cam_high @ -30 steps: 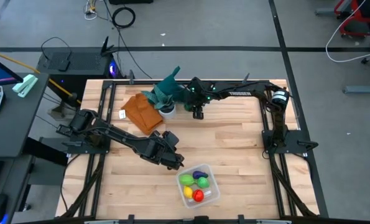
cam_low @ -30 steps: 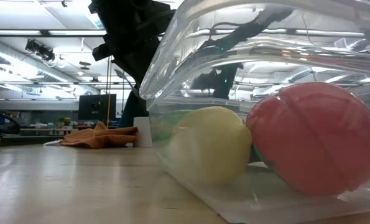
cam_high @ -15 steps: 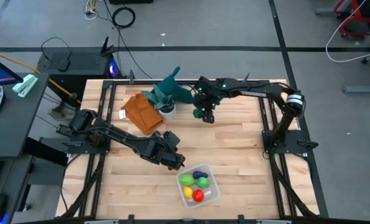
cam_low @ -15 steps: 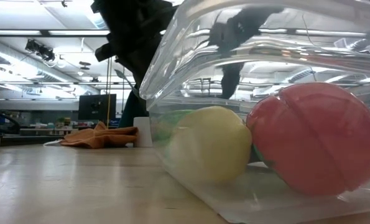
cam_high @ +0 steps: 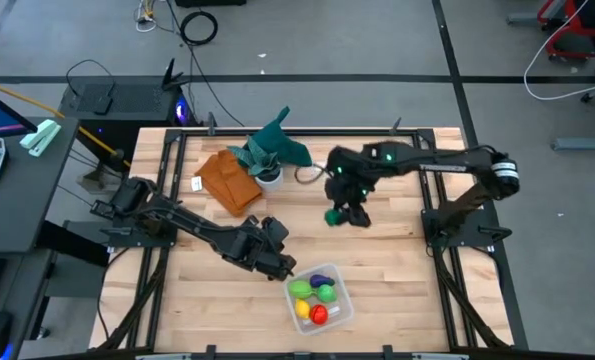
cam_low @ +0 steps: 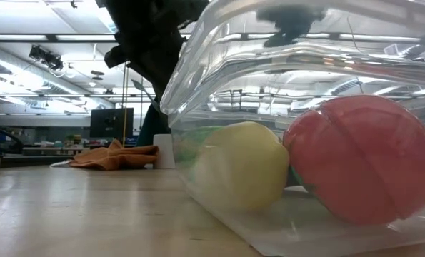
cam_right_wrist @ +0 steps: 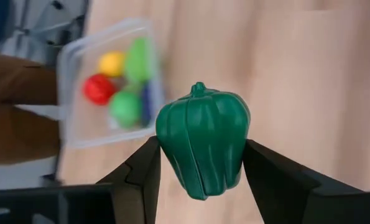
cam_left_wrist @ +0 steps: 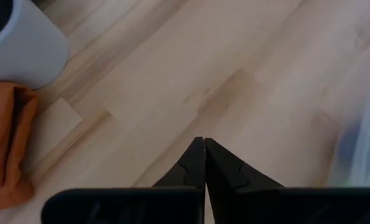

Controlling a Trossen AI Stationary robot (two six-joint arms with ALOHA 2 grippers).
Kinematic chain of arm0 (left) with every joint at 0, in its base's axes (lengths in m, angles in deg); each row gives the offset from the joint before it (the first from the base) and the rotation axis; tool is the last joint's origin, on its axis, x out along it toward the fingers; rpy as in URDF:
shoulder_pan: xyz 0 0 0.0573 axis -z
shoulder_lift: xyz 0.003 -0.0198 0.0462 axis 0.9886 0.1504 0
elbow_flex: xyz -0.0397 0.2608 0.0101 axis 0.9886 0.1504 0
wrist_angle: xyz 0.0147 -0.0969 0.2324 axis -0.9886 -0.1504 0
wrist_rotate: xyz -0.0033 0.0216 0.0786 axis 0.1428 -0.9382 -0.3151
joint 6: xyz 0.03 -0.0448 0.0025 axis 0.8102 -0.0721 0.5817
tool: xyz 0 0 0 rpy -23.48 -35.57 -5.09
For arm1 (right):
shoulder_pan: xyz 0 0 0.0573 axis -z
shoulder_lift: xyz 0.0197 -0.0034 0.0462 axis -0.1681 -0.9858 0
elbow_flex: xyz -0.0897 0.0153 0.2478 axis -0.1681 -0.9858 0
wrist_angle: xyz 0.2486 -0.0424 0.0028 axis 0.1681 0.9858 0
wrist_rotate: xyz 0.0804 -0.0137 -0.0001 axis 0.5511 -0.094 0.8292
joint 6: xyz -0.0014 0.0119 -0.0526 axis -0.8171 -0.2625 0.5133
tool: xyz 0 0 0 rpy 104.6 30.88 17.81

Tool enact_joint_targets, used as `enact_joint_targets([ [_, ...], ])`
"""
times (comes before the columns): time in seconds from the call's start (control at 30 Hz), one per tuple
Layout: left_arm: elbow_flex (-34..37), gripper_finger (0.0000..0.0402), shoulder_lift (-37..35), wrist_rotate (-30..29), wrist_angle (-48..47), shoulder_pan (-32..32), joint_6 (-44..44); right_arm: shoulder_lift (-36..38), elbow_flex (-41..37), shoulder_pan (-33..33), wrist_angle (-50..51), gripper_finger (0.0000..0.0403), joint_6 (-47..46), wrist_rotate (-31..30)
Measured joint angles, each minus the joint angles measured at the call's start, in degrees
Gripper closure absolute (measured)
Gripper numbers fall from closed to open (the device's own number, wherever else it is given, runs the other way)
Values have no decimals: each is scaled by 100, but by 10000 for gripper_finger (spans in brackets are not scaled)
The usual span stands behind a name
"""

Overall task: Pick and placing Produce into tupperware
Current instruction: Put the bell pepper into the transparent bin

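Clear plastic fills the near end of your table: the tupperware [cam_high: 320, 296] sits at the front edge, and in the low view its wall [cam_low: 283, 64] is so close that the yellow piece [cam_low: 242, 165] and the red piece [cam_low: 362, 158] press right up against it. From above you can count what lies inside it: two green pieces [cam_high: 301, 288], the yellow one [cam_high: 302, 310], the red one [cam_high: 319, 315] and a purple one [cam_high: 322, 279]. Just beside the container's back corner you have the left gripper [cam_high: 280, 264], low over the bare wood, and its wrist view shows the two dark fingers [cam_left_wrist: 204, 163] pressed tip to tip with nothing between them. Farther back, over the middle of the table, your right gripper [cam_high: 343, 214] is clamped on a green bell pepper [cam_right_wrist: 203, 140] (the fingers squeeze it from both sides, stem pointing away from the wrist), held clear above the wood and well apart from the container, which shows beyond it in the right wrist view [cam_right_wrist: 107, 93]. At the far edge stand the white pot with teal-green leaves [cam_high: 268, 150] and, touching it on the left arm's side, the orange-brown cloth [cam_high: 228, 178].
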Motion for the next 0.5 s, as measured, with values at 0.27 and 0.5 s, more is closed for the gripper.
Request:
enact_joint_targets([
  [0.27,0,370,0,1,-45,419,213,261,0,-1460,-27,238,-1369,-56],
  [0.5,2,388,0,2,-63,1020,130,128,-1,-2544,-853,238,-2744,-741],
])
